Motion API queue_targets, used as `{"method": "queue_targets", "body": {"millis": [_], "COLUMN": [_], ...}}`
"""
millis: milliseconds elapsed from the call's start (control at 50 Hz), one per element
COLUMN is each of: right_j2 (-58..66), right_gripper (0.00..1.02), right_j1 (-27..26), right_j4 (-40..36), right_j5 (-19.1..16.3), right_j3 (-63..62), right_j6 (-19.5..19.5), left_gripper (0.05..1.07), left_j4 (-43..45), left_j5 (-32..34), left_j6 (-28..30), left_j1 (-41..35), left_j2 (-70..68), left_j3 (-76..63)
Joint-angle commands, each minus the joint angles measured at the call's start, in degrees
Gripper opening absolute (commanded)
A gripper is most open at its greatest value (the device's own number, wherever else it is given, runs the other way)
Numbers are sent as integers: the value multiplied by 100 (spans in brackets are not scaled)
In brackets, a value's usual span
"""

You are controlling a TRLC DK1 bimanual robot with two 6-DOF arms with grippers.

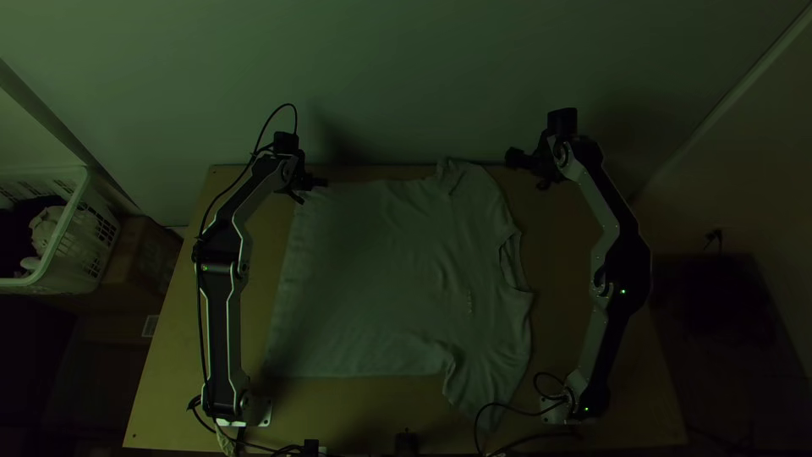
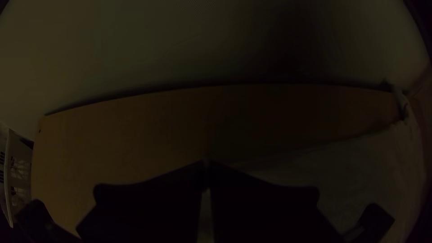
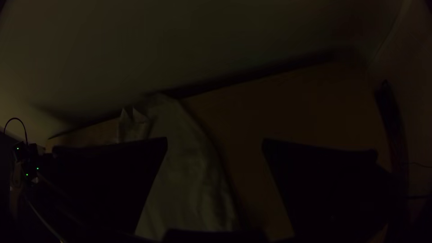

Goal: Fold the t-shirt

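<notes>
The pale t-shirt (image 1: 381,279) lies spread on the table, its hem toward the left arm and its neck opening on the right. One sleeve reaches the far edge, where the cloth is creased; the other points toward the near edge. My left gripper (image 1: 315,188) is at the shirt's far hem corner. In the left wrist view, the tips of this gripper (image 2: 206,163) meet, with the shirt (image 2: 351,171) beside and beyond them. My right gripper (image 1: 526,171) is right of the far sleeve. The right wrist view shows this gripper (image 3: 215,146) open, the shirt (image 3: 189,180) partly between its fingers.
Bare wood of the table (image 1: 575,254) runs between the shirt and the right arm. A pale wall rises behind the far edge. A white basket (image 1: 72,228) with cloth in it stands off the table's left side. Cables (image 1: 516,423) lie along the near edge.
</notes>
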Motion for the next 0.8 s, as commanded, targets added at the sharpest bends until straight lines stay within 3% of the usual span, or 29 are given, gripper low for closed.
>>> {"method": "queue_targets", "body": {"millis": [0,180,300,780], "right_j2": [385,737,1036,2020], "right_gripper": [91,81,60,59], "right_j1": [116,266,327,477], "right_j4": [-219,-237,-228,71], "right_j5": [-43,-43,-34,98], "right_j3": [366,542,806,1491], "right_j6": [84,92,101,92], "left_gripper": [8,8,8,8], "left_j4": [-239,-256,-265,-248], "left_j5": [-44,-44,-44,52], "left_j6": [85,59,50,59], "left_j1": [38,47,56,126], "left_j2": [60,-45,-116,-423], "left_j3": [-191,-218,-253,-560]}}
